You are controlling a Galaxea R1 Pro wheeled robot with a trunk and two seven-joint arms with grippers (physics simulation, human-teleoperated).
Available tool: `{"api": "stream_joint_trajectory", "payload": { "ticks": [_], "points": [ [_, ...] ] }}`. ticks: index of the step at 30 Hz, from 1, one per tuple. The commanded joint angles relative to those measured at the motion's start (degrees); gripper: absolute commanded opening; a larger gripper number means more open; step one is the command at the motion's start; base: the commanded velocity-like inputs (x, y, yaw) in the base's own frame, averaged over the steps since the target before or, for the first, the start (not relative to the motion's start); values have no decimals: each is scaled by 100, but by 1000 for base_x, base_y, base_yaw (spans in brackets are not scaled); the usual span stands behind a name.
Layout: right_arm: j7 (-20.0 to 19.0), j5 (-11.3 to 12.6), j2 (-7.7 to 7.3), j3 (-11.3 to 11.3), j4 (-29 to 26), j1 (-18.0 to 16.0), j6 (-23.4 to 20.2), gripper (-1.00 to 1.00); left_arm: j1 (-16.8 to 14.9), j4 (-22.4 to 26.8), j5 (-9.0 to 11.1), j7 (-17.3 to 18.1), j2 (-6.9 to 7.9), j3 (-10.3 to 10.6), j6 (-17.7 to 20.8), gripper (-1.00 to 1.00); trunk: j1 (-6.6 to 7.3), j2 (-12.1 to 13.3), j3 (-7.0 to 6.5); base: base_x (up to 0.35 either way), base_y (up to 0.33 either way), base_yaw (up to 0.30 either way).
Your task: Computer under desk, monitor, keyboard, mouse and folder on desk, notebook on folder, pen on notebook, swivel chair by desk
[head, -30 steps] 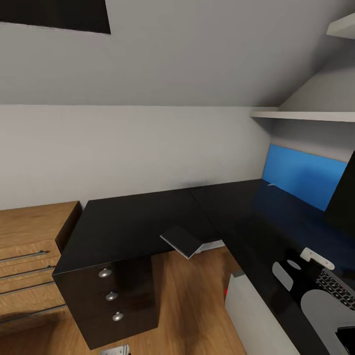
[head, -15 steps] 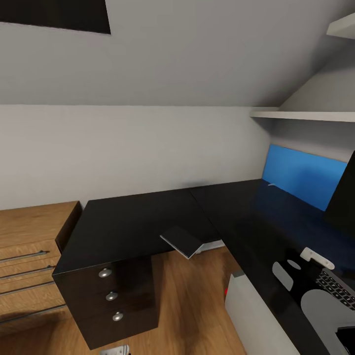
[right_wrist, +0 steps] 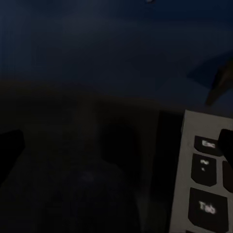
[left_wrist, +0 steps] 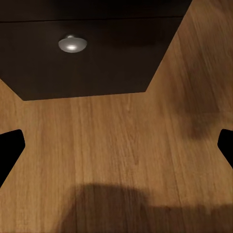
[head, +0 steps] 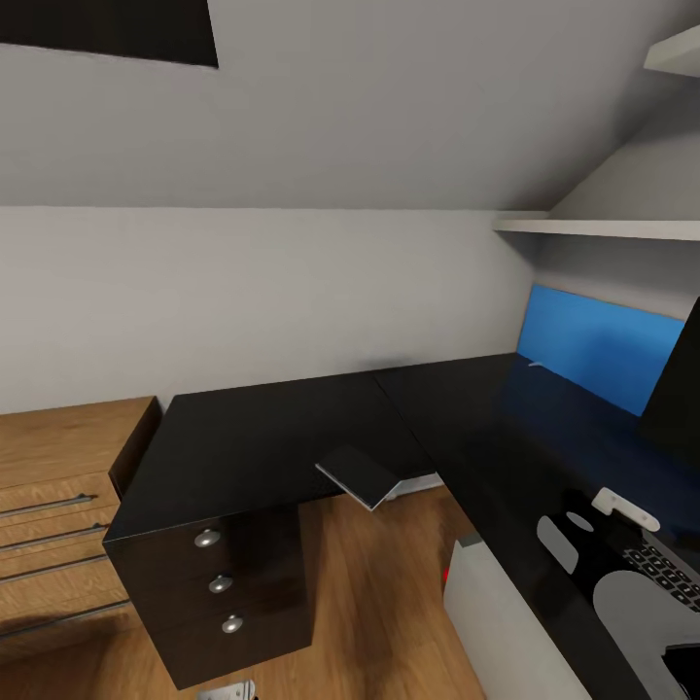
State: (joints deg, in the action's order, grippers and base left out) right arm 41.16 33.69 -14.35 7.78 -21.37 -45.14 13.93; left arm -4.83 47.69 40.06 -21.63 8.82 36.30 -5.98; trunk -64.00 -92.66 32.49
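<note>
Black L-shaped desk [head: 272, 437] with knobbed drawers. The keyboard [head: 663, 564] lies on the desk beside the monitor [head: 676, 384]; the computer [head: 501, 622] stands beneath. Both claws spread apart: left [left_wrist: 116, 150] over wooden floor [left_wrist: 121, 160], right [right_wrist: 116, 150] above the desk.

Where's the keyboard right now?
The slim grey keyboard with dark keys lies on the black L-shaped desk, at the head view's lower right edge, below the black monitor; the right wrist view shows its corner.
</note>
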Motion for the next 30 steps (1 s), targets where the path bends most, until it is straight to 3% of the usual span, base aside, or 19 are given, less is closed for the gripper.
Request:
{"api": "stream_joint_trajectory", "payload": {
  "ticks": [1,7,9,13,16,21,24,26,29,30],
  "points": [
    [23,60,-6,48,-5,-4,30,100,-9,4,61,-43,8,44,-43,100,0,-3,6,0,0,0],
    [87,40,10,74,-155,-4,85,100,-9,-123,60,-53,-23,51,-40,100,0,-3,6,0,0,0],
    [220,26,56,76,-477,-1,104,100,-9,-269,57,-56,-89,58,-34,100,0,-3,6,0,0,0],
    [813,-44,210,123,-1209,26,86,100,-9,-521,50,-55,-230,63,-39,100,0,-3,6,0,0,0],
    [1284,-186,330,286,-1765,77,-44,100,-9,-581,47,-59,-275,62,-41,100,0,-3,6,0,0,8],
    [1510,-278,477,480,-2069,225,-327,100,-9,-604,47,-67,-293,62,-43,100,0,-3,6,0,0,138],
    [1543,-313,683,577,-2116,293,-416,100,-9,-610,46,-69,-298,62,-43,100,0,-3,6,0,0,247],
    [1552,-356,850,720,-2125,326,-435,100,-9,-611,46,-69,-300,62,-43,100,0,-3,6,0,0,265],
    [1557,-502,1054,1178,-2120,410,-452,100,-9,-612,42,-68,-301,65,-40,100,0,-3,6,0,0,274],
    [1547,-591,1154,1598,-2069,470,-459,100,-9,-612,37,-65,-302,70,-38,100,0,-3,6,0,0,278]
  ]
}}
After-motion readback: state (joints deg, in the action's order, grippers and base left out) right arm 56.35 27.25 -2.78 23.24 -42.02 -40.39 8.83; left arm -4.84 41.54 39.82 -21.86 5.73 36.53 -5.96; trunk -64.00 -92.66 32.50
